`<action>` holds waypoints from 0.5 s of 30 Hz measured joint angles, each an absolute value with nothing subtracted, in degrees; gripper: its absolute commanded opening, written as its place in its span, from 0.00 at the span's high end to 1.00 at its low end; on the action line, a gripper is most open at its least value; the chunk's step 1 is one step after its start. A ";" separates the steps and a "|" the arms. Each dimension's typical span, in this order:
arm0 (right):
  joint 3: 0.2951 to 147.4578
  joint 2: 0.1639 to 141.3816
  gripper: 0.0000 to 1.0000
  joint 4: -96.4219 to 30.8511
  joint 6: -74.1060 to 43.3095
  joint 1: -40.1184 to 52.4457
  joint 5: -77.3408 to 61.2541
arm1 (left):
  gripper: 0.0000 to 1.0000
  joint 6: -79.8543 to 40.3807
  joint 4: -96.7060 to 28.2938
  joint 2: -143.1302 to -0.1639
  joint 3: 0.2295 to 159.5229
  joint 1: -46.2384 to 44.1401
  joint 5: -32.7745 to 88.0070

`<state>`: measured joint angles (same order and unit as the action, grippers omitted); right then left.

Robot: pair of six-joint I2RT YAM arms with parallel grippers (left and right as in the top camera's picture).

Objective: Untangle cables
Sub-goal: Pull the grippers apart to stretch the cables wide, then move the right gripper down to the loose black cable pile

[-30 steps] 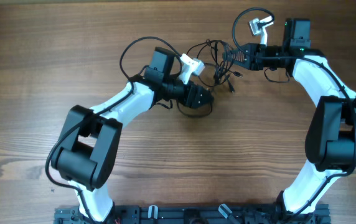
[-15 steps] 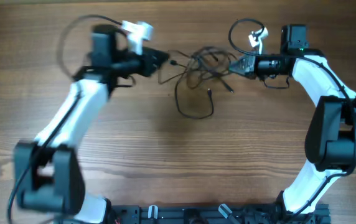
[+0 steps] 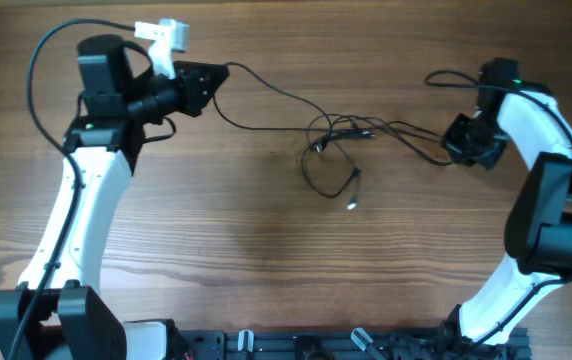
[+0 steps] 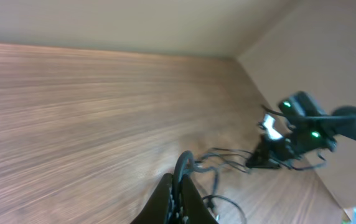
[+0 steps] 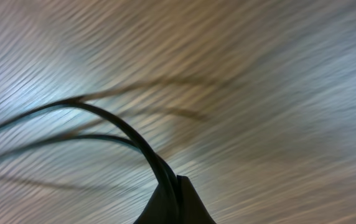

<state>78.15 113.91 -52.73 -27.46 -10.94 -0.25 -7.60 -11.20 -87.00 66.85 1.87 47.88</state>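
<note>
The cables (image 3: 338, 133) are thin black cords knotted loosely at the table's middle. One cord runs up and left to my left gripper (image 3: 216, 76), which is shut on it. Two cords run right to my right gripper (image 3: 454, 146), shut on them. A loose end with a small plug (image 3: 352, 205) trails toward the front. In the left wrist view my left gripper (image 4: 180, 182) pinches a cord, with the cables (image 4: 218, 160) beyond it. The right wrist view shows my right gripper (image 5: 175, 186) clamped on two cords (image 5: 112, 121) that curve away left.
Thick black robot wires (image 3: 454, 77) loop above the left arm (image 3: 44, 48) and beside the right arm. The arm bases (image 3: 316, 345) line the front edge. A wall (image 4: 134, 25) bounds the table's far side in the left wrist view.
My left gripper shut on a cord and swung far to the left, drawing it out. My right gripper moved right, and the tight bundle stretched into a looser, longer tangle.
</note>
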 measured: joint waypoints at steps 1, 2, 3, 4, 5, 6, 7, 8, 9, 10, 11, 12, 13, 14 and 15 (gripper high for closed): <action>78.15 113.91 0.96 -52.97 -27.42 -12.49 0.12 | 0.96 -7.60 -11.46 -87.00 66.85 3.44 47.92; 78.15 113.91 0.96 -53.28 -27.35 -14.04 0.47 | 0.96 -7.60 -11.62 -87.00 66.85 5.82 47.99; 78.15 113.91 0.96 -53.36 -27.31 -15.35 0.86 | 0.96 -7.60 -11.60 -87.00 66.85 8.67 47.94; 78.15 113.91 0.96 -53.36 -27.18 -16.03 1.32 | 0.96 -7.60 -11.60 -87.00 66.85 9.93 47.92; 78.15 113.91 0.96 -53.36 -27.18 -16.86 1.74 | 0.96 -7.60 -11.60 -87.00 66.85 12.25 47.97; 78.15 113.91 0.96 -53.36 -27.18 -17.32 1.98 | 0.96 -7.60 -11.60 -87.00 66.85 14.35 48.01; 78.15 113.91 0.96 -53.36 -27.18 -17.65 2.02 | 0.96 -7.60 -11.60 -87.00 66.85 16.03 48.03; 78.15 113.91 0.96 -53.36 -27.18 -18.02 2.22 | 0.96 -7.62 -11.60 -87.00 66.85 18.37 48.27; 78.15 113.91 0.96 -53.36 -27.18 -18.79 2.37 | 0.96 -7.62 -11.60 -87.00 66.85 20.71 48.51; 78.15 113.91 0.96 -53.36 -27.18 -19.29 2.46 | 0.96 -7.68 -11.60 -87.00 66.85 22.48 48.88; 78.15 113.91 0.96 -53.36 -27.18 -20.23 2.48 | 0.96 -7.73 -11.62 -87.00 66.85 24.14 49.41; 78.15 113.91 0.96 -53.39 -27.18 -21.69 2.59 | 0.96 -7.81 -11.94 -87.00 66.85 25.89 49.69; 78.15 113.91 0.96 -53.47 -27.18 -23.88 2.70 | 0.96 -7.84 -12.49 -87.00 66.85 27.59 49.87; 78.15 113.91 0.96 -53.76 -27.18 -25.54 2.74 | 0.96 -7.84 -13.04 -87.00 66.85 28.75 50.02; 78.15 113.91 0.96 -53.84 -27.18 -27.33 2.85 | 0.96 -7.84 -13.32 -87.00 66.85 29.61 50.04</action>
